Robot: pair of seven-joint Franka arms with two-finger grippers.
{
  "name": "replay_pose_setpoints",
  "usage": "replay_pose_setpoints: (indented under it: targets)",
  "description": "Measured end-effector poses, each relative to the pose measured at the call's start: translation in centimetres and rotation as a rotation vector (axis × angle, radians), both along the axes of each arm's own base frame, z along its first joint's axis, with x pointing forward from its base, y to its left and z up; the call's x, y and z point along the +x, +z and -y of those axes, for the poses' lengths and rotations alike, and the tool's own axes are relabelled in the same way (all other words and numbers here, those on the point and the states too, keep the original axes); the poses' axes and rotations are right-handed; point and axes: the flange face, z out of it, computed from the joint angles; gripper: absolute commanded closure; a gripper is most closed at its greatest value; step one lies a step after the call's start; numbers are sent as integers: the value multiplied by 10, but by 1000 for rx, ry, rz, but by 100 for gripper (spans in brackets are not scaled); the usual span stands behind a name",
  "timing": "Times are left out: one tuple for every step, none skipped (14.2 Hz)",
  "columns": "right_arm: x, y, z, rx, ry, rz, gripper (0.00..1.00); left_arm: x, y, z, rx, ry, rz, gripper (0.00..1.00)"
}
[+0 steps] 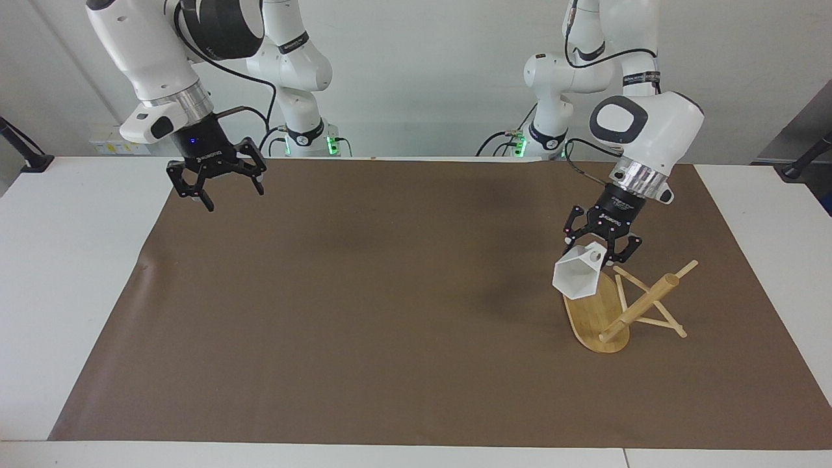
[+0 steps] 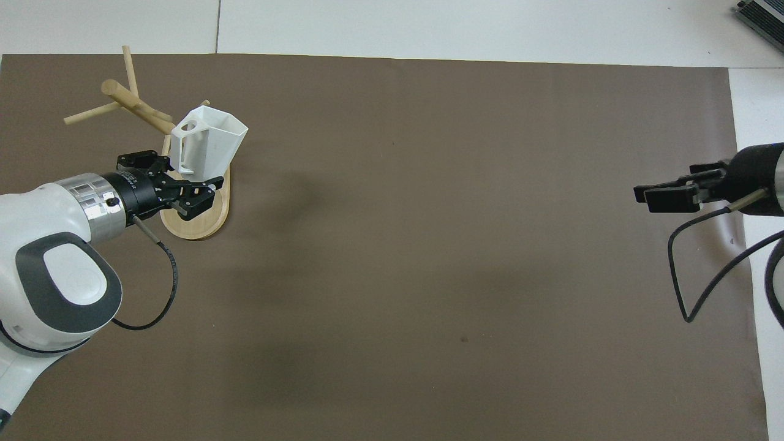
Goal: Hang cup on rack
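White and faceted, the cup [image 1: 580, 275] hangs in the air in the left gripper [image 1: 603, 252], whose fingers are spread wide around the cup's body — the small hole in the blocky handle shows just beside the fingers. The cup is tilted, its open mouth turned away from the robots and toward the middle of the table, and it sits over the oval base of the bamboo rack [image 1: 624, 305]; whether it touches the base or any peg cannot be told. From overhead, the cup [image 2: 207, 146] covers part of the rack [image 2: 138, 109] near the foot of the post, with the left gripper [image 2: 174, 184] over the base. The rack's post leans steeply toward the left arm's end of the brown mat [image 1: 390, 312]. At the right arm's end, the right gripper [image 1: 218, 185] is still moving outward above the mat — fingers spread wide, holding nothing.
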Motion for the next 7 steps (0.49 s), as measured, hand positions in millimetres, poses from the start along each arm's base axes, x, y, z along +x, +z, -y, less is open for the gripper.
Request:
replay_pose_setpoints:
  targets:
    - [-1, 0, 11, -8, 13, 5, 0, 2, 1, 0, -4, 9, 1, 100]
    - [-1, 0, 22, -13, 16, 8, 0, 5, 2, 0, -8, 16, 2, 100]
    - [-2, -1, 32, -15, 11, 9, 0, 7, 3, 0, -11, 24, 5, 100]
    - [-3, -1, 41, -16, -2, 9, 0, 9, 4, 0, -13, 34, 8, 100]
    - [-4, -1, 48, -16, -15, 9, 0, 10, 4, -1, -13, 42, 10, 100]
    - [-5, 0, 56, -17, -29, 11, 0, 11, 2, -2, -13, 48, 9, 100]
    - [-6, 1, 64, -16, -49, 12, 0, 12, 1, -3, -15, 58, 7, 100]
